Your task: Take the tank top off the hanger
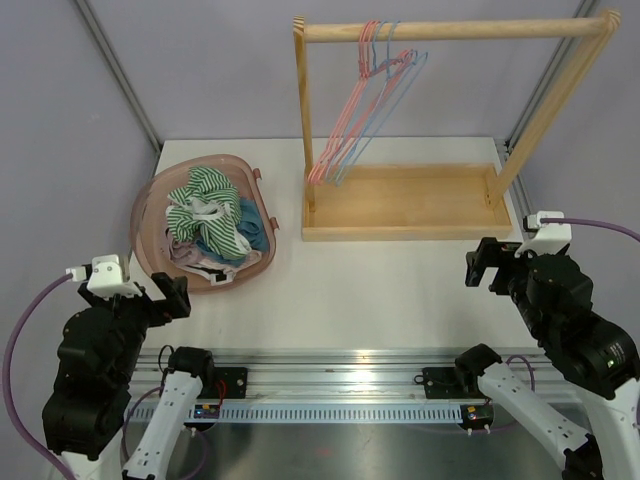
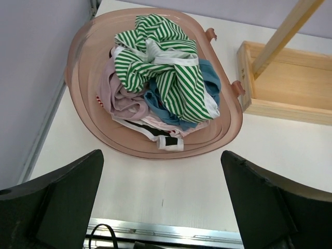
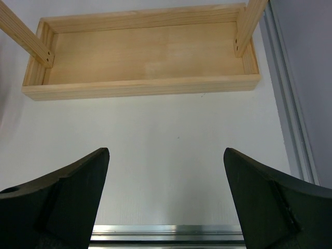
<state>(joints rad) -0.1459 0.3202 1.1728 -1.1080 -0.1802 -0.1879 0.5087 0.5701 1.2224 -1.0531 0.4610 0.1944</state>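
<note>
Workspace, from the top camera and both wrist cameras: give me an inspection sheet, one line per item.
Surface: white table, no spills seen.
Job's things: pink and blue hangers on the wooden rack, all bare; clothes pile in the pink basket, green striped garment on top; cannot tell which piece is the tank top.
Clutter: nothing seen.
Grippers: left gripper open, empty, facing the basket; right gripper open, empty, facing the rack's tray.
Cables: purple cable at the left wrist, another at the right, both off the table.
Surroundings: grey walls, metal frame posts.
</note>
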